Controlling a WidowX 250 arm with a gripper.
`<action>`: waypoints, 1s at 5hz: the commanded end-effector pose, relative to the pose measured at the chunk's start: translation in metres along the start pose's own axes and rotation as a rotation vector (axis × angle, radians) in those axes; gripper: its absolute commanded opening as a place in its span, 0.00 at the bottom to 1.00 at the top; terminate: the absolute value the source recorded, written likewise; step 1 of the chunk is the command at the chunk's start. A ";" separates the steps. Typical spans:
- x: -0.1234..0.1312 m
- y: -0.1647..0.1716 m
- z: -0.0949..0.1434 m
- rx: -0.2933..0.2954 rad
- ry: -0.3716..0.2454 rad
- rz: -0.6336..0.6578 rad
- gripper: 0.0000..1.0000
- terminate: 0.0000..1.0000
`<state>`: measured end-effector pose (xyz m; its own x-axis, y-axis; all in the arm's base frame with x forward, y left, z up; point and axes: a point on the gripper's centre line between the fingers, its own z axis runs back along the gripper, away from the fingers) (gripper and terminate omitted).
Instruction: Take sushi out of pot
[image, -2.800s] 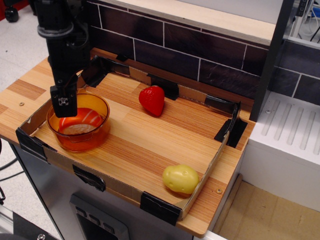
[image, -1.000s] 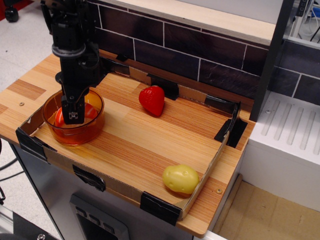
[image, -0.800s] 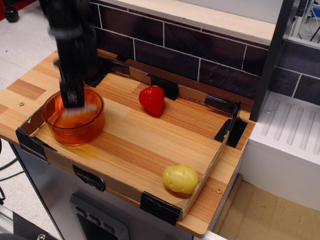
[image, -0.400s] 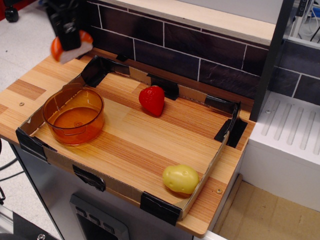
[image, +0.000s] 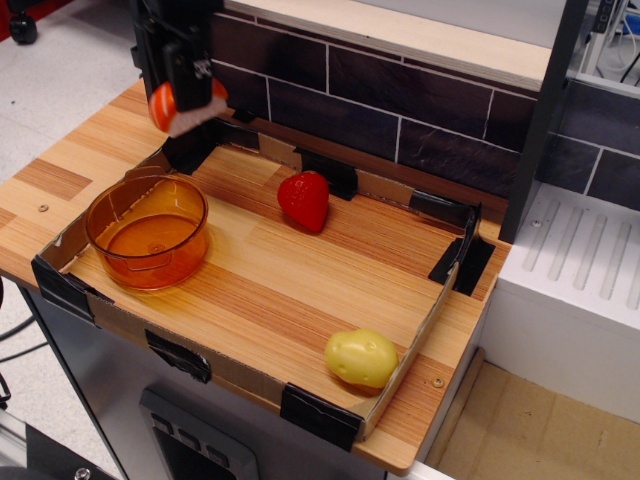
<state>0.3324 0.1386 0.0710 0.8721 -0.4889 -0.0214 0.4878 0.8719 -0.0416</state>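
Since the last frame I've carried the sushi (image: 186, 108) rightward; my gripper (image: 188, 95) is clamped on it, high above and behind the pot (image: 147, 232), which is empty. Removal done; setting it down remains.

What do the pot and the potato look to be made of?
The pot: translucent orange plastic, probably; the wood grain shows through its glossy walls. The potato: likely moulded toy plastic or rubber, with a smooth, even yellow skin and a soft sheen. Which of the two cannot be told.
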 end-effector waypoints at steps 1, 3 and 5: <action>0.006 0.016 -0.009 0.072 -0.001 -0.011 0.00 0.00; 0.003 0.013 -0.027 0.090 0.025 -0.036 0.00 0.00; 0.005 0.018 -0.028 0.104 0.028 -0.004 1.00 0.00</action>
<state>0.3305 0.1379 0.0275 0.8676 -0.4916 -0.0749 0.4943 0.8690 0.0221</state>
